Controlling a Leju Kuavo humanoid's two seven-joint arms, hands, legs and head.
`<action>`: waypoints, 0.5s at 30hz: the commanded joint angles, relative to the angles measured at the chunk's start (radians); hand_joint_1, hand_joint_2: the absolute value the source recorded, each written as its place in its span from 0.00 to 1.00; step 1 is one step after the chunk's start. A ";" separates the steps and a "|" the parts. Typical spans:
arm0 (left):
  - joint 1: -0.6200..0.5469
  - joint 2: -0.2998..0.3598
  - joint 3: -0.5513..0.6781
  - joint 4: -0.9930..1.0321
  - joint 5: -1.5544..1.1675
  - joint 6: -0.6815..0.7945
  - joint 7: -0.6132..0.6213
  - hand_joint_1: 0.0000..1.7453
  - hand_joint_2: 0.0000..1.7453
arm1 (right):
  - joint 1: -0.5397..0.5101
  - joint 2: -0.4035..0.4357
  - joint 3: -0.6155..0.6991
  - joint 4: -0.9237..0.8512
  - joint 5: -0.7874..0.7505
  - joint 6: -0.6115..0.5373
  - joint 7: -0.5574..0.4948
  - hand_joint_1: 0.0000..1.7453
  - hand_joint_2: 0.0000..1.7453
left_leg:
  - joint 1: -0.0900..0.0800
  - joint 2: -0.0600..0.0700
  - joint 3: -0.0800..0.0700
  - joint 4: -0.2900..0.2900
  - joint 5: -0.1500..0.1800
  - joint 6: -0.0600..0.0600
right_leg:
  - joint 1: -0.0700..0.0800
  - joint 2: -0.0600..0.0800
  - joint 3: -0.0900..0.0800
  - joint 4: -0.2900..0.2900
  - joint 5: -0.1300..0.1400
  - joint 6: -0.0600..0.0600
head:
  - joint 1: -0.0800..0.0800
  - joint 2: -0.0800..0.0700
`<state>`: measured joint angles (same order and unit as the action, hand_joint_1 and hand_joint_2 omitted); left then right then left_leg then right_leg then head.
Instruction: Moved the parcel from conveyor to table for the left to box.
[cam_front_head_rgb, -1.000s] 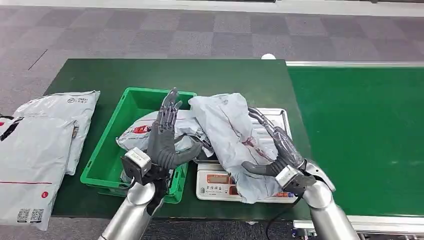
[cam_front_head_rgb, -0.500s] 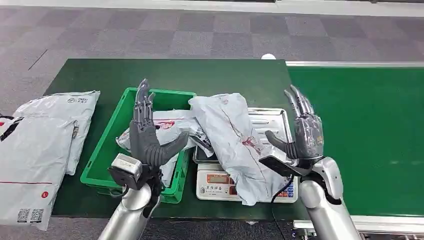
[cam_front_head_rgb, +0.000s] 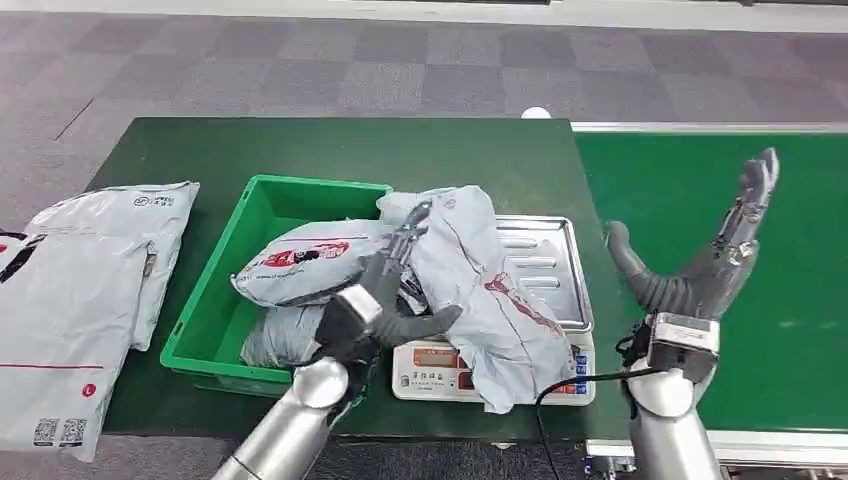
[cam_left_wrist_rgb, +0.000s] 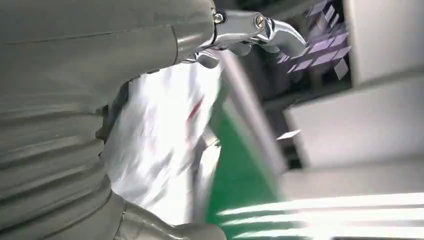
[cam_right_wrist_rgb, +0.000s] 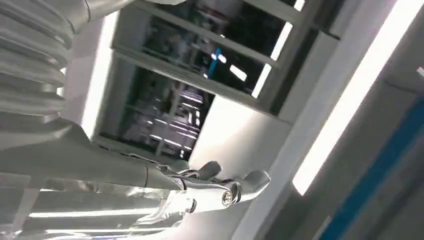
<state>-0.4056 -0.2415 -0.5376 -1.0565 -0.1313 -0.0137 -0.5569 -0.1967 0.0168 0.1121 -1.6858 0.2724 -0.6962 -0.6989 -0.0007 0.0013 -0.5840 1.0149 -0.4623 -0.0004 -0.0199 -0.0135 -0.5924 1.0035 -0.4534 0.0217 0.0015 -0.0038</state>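
A crumpled grey parcel (cam_front_head_rgb: 480, 270) with red print lies draped over the steel tray of a weighing scale (cam_front_head_rgb: 545, 262) on the dark green table (cam_front_head_rgb: 350, 150). My left hand (cam_front_head_rgb: 385, 290) reaches in from the bin side; its fingers (cam_front_head_rgb: 408, 238) lie spread against the parcel's left edge, and the thumb points under its fold, gripping nothing. The left wrist view shows the same parcel (cam_left_wrist_rgb: 160, 145), blurred, just beyond the hand. My right hand (cam_front_head_rgb: 710, 265) is raised open, palm turned up, over the near edge of the green conveyor (cam_front_head_rgb: 760, 330), clear of the parcel.
A green bin (cam_front_head_rgb: 255, 215) left of the scale holds two grey parcels (cam_front_head_rgb: 300, 262). Large white parcels (cam_front_head_rgb: 90, 280) lie at the table's left end. A black cable (cam_front_head_rgb: 570, 385) hangs from my right wrist. The belt to the right carries nothing.
My left hand came down from above the bin and swung right to the parcel's edge. My right hand drew away from the scale to the right, over the conveyor, fingers spread wider.
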 joint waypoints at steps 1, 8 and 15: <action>-0.137 -0.002 -0.184 0.287 -0.109 -0.015 0.071 0.00 1.00 | 0.010 0.036 -0.061 -0.088 0.007 -0.002 0.001 0.00 1.00 | 0.001 -0.002 0.001 -0.002 0.001 -0.001 | 0.001 -0.001 0.002 -0.002 0.001 -0.002 | 0.000 0.000; -0.169 -0.061 -0.246 0.456 -0.239 -0.050 0.142 0.00 1.00 | 0.018 0.033 -0.032 -0.091 0.021 -0.002 0.001 0.00 1.00 | 0.001 -0.002 0.002 -0.002 0.001 0.000 | 0.001 -0.002 0.003 -0.003 0.000 -0.001 | 0.000 0.000; -0.201 -0.090 -0.256 0.569 -0.334 0.027 0.248 0.00 1.00 | 0.029 0.034 -0.026 -0.072 0.034 0.021 0.001 0.00 1.00 | 0.001 0.000 0.002 -0.002 0.000 -0.001 | 0.001 0.000 0.003 -0.002 0.001 -0.001 | 0.000 0.000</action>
<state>-0.5209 -0.3064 -0.7065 -0.7133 -0.3993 -0.0489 -0.3892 -0.1702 0.0340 0.1003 -1.7800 0.2995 -0.6966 -0.6989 -0.0006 0.0024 -0.5841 1.0149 -0.4624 -0.0002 -0.0198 -0.0133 -0.5923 1.0036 -0.4534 0.0217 0.0015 -0.0038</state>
